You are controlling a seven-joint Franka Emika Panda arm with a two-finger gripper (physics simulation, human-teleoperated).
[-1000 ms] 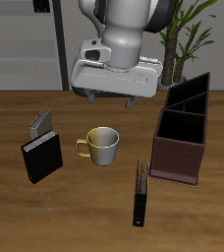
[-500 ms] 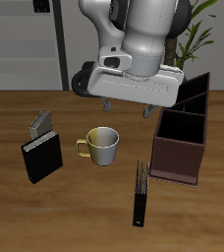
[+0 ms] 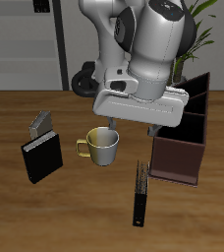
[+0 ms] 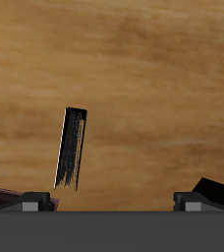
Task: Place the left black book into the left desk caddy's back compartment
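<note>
Gripper (image 3: 132,127) open and empty, apparently; centre it over the left black book (image 3: 140,194) near the desk's front edge.

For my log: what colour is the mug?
The mug is white with a yellow handle; exterior view.

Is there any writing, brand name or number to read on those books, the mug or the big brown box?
None can be read.
Left black book: plain black cover, speckled page edge, no title.
Other black book: blank.
Mug: no print.
Left desk caddy: plain maroon walls.
Gripper: no label visible.
</note>
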